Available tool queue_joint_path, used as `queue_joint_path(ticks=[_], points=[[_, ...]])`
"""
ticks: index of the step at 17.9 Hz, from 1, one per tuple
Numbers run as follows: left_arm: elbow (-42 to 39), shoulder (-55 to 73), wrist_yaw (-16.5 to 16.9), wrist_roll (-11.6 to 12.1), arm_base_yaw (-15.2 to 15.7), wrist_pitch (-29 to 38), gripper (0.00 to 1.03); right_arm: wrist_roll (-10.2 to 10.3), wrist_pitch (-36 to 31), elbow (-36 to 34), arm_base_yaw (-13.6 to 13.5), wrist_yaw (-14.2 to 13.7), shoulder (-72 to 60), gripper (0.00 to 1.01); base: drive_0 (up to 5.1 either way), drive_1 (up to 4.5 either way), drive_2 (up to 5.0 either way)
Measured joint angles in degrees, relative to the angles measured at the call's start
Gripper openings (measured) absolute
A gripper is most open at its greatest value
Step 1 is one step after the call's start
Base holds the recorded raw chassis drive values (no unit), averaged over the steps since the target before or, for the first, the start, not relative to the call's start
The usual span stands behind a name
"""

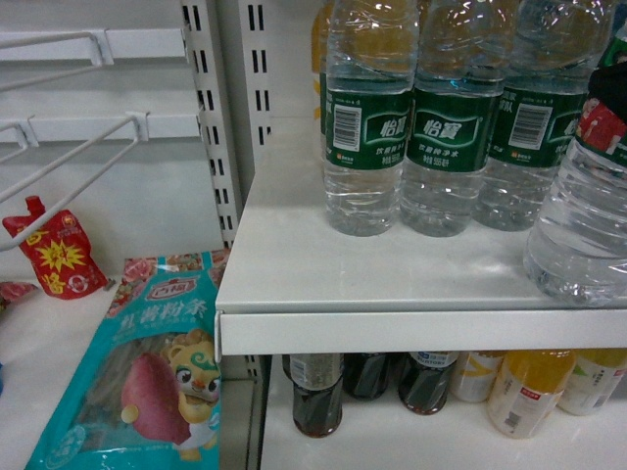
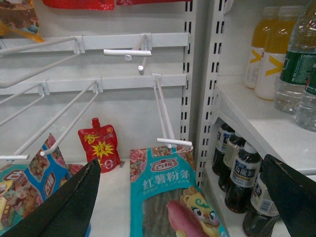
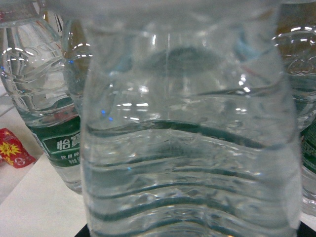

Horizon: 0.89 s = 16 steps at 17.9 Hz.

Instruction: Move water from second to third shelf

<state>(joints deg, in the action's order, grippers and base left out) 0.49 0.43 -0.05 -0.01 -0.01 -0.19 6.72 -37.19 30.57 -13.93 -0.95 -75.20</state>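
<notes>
Head view: white store shelf [image 1: 294,284] with green-label bottles in a row [image 1: 364,127]; the water bottle [image 1: 585,211] sits at its right front edge, full so heavy, thin ribbed wall soft and slick, best taken at the label band. Left wrist view: left gripper [image 2: 182,207] spread wide, empty, over snack bags [image 2: 170,192]. Right wrist view: bottle fills the frame, right gripper's closure can't be told.
</notes>
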Motion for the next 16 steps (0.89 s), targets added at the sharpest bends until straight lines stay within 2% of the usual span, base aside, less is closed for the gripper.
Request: queue_joint_path(ticks=[10,16], points=[[0.0,0.0,0.0,0.0,0.0,0.0,0.98,-1.1,-4.6,3.0,0.5,-0.7,-6.8,0.43,0.0,0.00,0.0],[0.0,0.0,0.0,0.0,0.0,0.0,0.98,-1.5,-4.7,4.6,0.4,-1.6,-8.8,0.43,0.0,0.00,0.0]])
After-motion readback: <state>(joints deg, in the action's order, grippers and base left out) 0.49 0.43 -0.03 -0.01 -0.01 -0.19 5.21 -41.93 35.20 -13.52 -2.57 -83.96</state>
